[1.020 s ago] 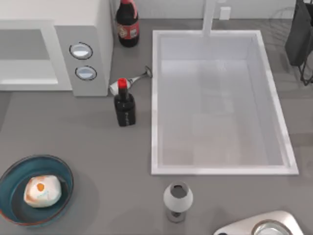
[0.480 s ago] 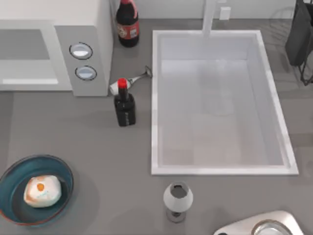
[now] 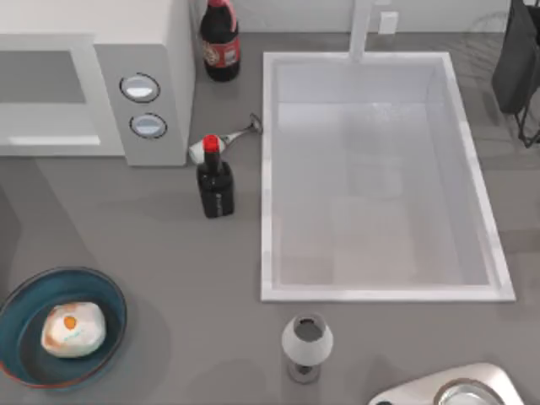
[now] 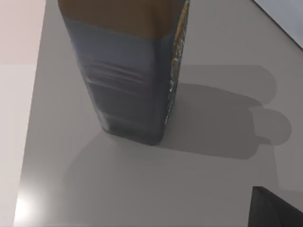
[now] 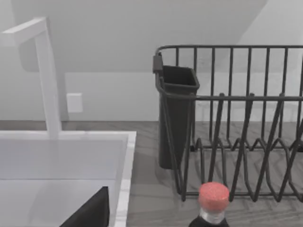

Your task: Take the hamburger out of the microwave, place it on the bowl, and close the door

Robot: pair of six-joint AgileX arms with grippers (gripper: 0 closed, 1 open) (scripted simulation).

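Hamburger (image 3: 73, 329) is seen resting inside the bowl (image 3: 116, 297) at the top view's lower left, and the door (image 3: 46, 84) of the microwave (image 3: 143, 25) stands open; little is judged left but closing it. Neither pincer's opening can be told

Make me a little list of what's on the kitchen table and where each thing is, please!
hamburger: lying inside the bowl
bowl: near left corner of the table
microwave: far left; door looks open
dark bottle with red cap: upright, between microwave and sink
cola bottle: upright, right of the microwave
sink: middle of the table
goblet: upright, in front of the sink
dish rack: far right
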